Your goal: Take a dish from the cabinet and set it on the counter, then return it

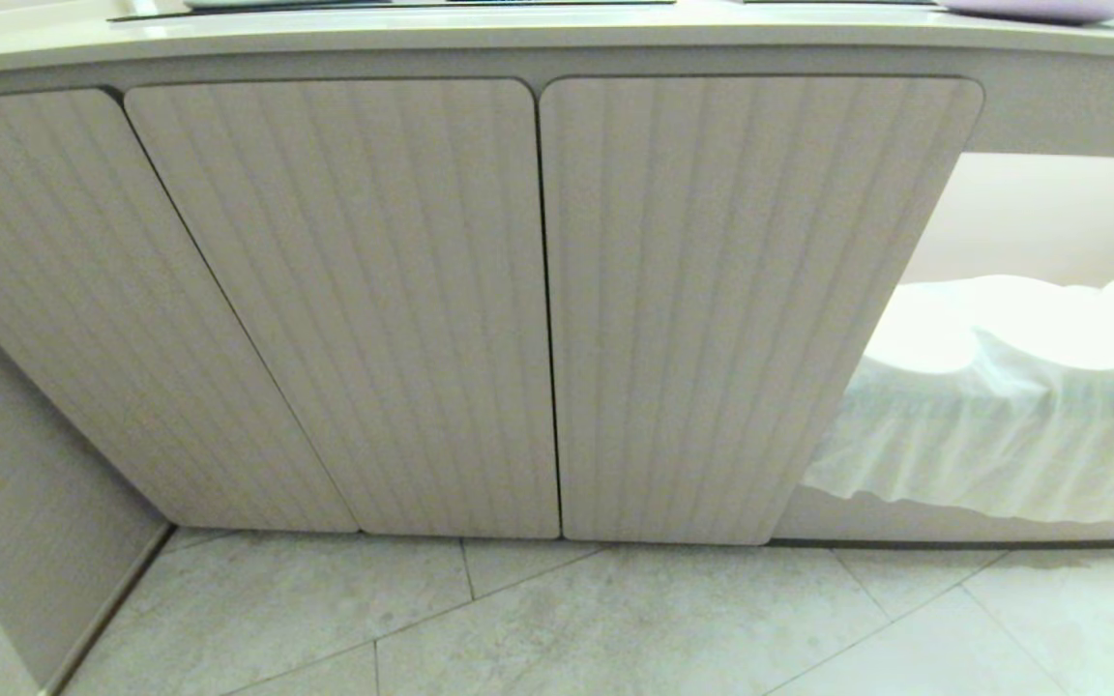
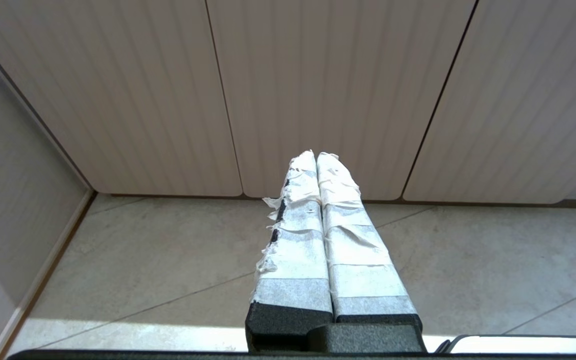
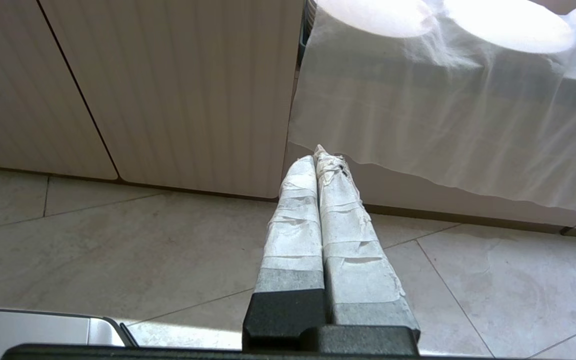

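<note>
dish: not visible (presumably behind closed cabinet (image 1: 538,309) doors) | left gripper (image 2: 316,156), right gripper (image 3: 320,152): fingers pressed together, empty, above floor | handling guess: stiff, breakable, slick; pinch rim

No readable text anywhere right now. The cabinet (image 1: 538,309) doors show plain ribs, no label or number.

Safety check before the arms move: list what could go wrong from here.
1. Both taped pincers, left pincer and right pincer, are shut and empty; the ribbed beige cabinet doors are closed with no visible handle, so opening may slip.
2. The draped white cloth hangs near the right pincer and could snag.
</note>
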`<state>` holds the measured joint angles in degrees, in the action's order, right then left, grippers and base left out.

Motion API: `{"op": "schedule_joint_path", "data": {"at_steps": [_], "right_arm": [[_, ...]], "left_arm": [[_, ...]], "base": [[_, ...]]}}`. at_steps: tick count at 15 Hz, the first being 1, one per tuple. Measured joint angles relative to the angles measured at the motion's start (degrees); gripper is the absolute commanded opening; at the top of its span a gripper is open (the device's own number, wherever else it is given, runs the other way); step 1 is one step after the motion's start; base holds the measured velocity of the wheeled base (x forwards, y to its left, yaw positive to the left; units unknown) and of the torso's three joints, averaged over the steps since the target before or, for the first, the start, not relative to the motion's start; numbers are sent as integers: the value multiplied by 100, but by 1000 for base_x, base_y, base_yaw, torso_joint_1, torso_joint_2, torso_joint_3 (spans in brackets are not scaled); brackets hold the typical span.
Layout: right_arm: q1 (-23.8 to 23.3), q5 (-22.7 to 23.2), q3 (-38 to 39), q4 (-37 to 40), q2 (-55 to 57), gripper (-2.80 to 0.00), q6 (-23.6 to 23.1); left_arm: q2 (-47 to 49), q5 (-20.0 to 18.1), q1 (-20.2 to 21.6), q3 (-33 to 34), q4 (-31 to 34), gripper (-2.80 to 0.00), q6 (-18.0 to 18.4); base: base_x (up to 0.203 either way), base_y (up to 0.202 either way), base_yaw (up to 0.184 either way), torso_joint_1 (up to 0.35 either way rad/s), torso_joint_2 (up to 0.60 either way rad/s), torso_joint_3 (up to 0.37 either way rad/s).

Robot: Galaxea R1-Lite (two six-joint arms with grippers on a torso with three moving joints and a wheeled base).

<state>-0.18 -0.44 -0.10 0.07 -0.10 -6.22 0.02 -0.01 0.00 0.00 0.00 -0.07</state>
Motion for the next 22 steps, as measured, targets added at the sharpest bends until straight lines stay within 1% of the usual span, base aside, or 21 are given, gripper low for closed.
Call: {"op": "schedule_joint_path", "data": {"at_steps": [5, 13, 22], "right_arm": [[0, -24, 0, 2, 0, -280, 196], [0, -24, 0, 0, 2, -280, 217], [0, -126, 0, -23, 5, -280, 627]], "left_arm": [[0, 1, 0, 0, 0, -280, -2], [0, -2, 0, 0, 0, -280, -2], [0, 1, 0, 0, 0, -280, 0]], "base": [[0, 0, 0, 0, 0, 0], [0, 0, 0, 0, 0, 0], [0, 0, 0, 0, 0, 0]]}}
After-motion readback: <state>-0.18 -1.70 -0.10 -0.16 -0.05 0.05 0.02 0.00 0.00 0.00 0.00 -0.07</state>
